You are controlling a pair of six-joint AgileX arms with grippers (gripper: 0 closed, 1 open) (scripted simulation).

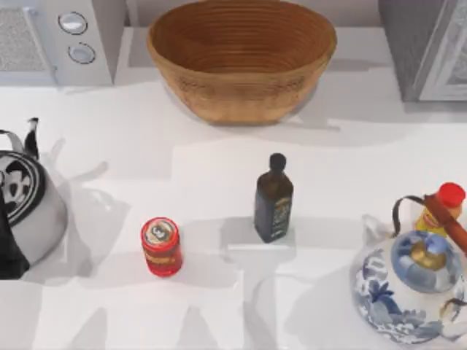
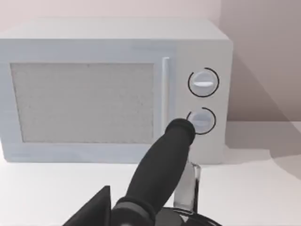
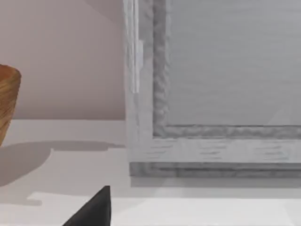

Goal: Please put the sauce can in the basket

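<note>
The sauce can (image 1: 161,246), red with a silvery top, stands upright on the white table left of centre, near the front. The basket (image 1: 241,102), a wide woven bowl, sits at the back centre; its rim (image 3: 7,103) also edges the right wrist view. A dark part of my left gripper (image 2: 94,209) shows low in the left wrist view, just above a kettle's black handle (image 2: 160,174) and facing the microwave (image 2: 94,94). A dark part of my right gripper (image 3: 94,209) shows over the table at the back right, facing a grey appliance (image 3: 225,94). Both grippers are far from the can.
A dark glass bottle (image 1: 273,200) stands right of the can. A silver kettle (image 1: 33,204) sits at the left edge, and a blue-and-white teapot (image 1: 412,292) at front right has a yellow red-capped bottle (image 1: 444,208) behind it. A microwave (image 1: 66,36) and a grey appliance (image 1: 430,44) flank the basket.
</note>
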